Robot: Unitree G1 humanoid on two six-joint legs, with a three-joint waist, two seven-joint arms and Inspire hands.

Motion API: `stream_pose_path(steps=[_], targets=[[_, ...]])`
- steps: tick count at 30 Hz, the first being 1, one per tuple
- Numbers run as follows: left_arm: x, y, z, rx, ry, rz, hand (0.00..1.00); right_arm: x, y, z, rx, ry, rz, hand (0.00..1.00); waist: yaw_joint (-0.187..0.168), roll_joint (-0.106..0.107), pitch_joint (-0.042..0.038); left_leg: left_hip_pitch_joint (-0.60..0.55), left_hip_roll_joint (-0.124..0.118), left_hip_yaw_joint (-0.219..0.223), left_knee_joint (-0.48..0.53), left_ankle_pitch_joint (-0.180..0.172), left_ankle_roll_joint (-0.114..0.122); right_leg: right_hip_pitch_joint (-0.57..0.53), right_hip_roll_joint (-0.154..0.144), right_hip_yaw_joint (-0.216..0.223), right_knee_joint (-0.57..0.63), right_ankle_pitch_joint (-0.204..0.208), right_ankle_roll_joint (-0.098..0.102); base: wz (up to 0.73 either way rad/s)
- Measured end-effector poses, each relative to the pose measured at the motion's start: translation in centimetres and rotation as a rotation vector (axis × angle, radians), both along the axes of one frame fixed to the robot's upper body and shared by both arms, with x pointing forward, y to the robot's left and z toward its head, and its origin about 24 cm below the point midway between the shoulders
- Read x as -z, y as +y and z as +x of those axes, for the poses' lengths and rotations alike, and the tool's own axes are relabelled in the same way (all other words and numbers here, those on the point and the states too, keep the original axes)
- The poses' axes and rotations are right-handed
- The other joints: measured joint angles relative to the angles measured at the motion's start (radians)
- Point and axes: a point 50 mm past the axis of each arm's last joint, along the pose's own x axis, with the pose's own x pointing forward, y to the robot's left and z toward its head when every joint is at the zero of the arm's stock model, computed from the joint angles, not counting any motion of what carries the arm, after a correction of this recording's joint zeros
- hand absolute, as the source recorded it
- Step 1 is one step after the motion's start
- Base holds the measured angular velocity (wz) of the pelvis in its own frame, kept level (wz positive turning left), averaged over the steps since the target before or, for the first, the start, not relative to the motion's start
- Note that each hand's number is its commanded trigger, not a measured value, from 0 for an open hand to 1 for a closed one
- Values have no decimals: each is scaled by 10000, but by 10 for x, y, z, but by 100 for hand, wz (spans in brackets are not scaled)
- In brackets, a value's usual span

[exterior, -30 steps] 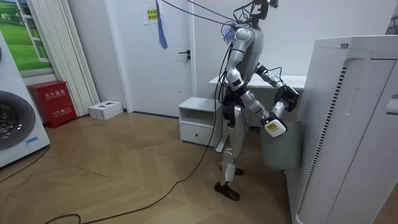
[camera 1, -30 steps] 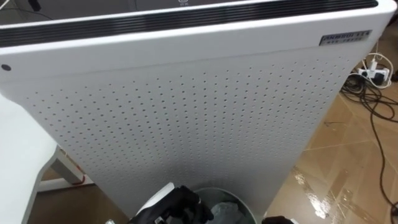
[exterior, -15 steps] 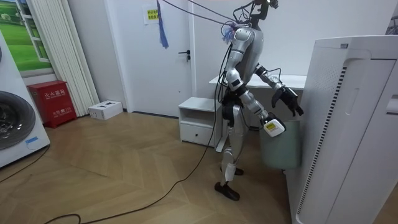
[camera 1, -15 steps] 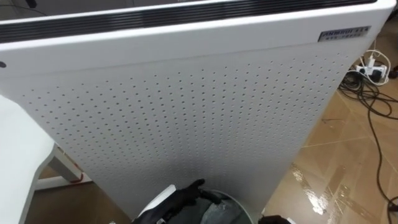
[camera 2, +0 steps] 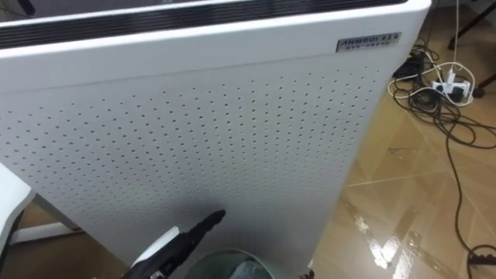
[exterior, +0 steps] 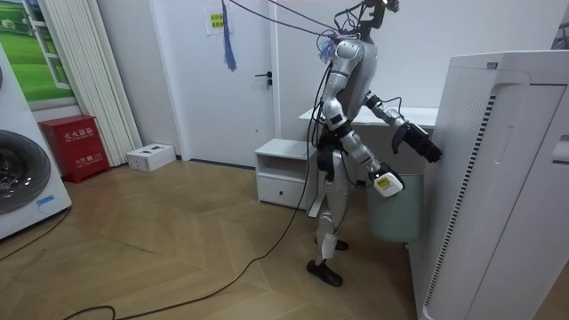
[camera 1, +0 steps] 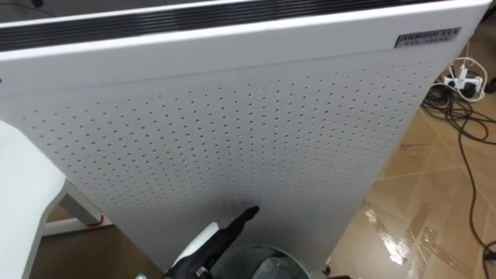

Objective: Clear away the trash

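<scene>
The robot stands upright on the wooden floor (camera 1: 434, 201), facing a tall white appliance (camera 1: 232, 132) whose front panel is dotted with small holes. A grey-green bin (camera 1: 280, 250) is held up off the floor by the right hand, in front of that panel, between the robot and the appliance. The left hand (camera 1: 231, 226) reaches out above the bin's near-left rim. It is released: its dark fingers are straight, point up toward the panel and hold nothing. Their tips are close to the perforated face, but I cannot tell whether they touch it. The garbage (camera 1: 271, 268), a pale crumpled lump, lies inside the bin and is cut off by the lower edge of the eye views. In the room view the right hand (exterior: 384, 184) hangs lower, at the rim of the bin on the side toward the robot. It is clenched. A white bench (camera 1: 23, 186) has its edge at the robot's left, with the bin near its end. On the floor past the appliance's right corner lies a power strip (camera 1: 463, 81) among tangled cables. Behind the robot, against the wall, stand a low white cabinet (exterior: 284, 173) and a door (exterior: 253, 80).
</scene>
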Motion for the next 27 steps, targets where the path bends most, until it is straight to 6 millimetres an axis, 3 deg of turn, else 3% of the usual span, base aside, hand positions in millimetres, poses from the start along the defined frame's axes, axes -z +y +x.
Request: stream_pose_path(steps=[5,9,14,16,19,21,25,27], targets=[[13,4,-6,-269,493,36,0,7,-6,-7,324,369,139,100,36,-8,-4,297,2,-7,-89,0,0,298,2,-47,-97,7,1,0],[36,18,-23,-955,1509,103,0,18,-21,-19,1053,952,252,100,8,-38,-15,515,1,-2,-161,1,-2,496,-11,-152,-100,-2,5,0],[63,48,-52,-2512,2967,-67,0,31,-42,-42,2301,1815,281,100,-49,-391,-105,709,-35,-9,-257,41,-14,686,14,-148,-197,-4,0,0],[78,61,-69,-3175,3704,71,0,36,-50,-54,2835,2212,80,100,16,-587,-196,994,-12,-26,-393,43,-18,989,39,-168,-368,-1,6,0],[94,72,-87,-3881,4538,340,0,48,-60,-77,3322,3016,-318,100,173,-739,-266,1381,15,-71,-527,17,-40,1492,100,-207,-698,64,36,3],[96,78,-93,-4223,4711,361,0,51,-65,-89,3709,3364,-546,100,279,-737,-271,1495,43,-74,-591,12,-39,1602,110,-203,-772,84,43,-2],[101,93,-105,-5447,5028,84,0,52,-73,-98,4373,3533,-577,100,469,-564,-161,1605,46,-61,-653,13,-39,1675,122,-177,-781,83,42,-2],[107,98,-115,-6006,5318,-105,0,54,-76,-102,4649,3639,-571,100,509,-522,-148,1708,21,-46,-729,17,-47,1741,138,-145,-806,81,42,-2]])
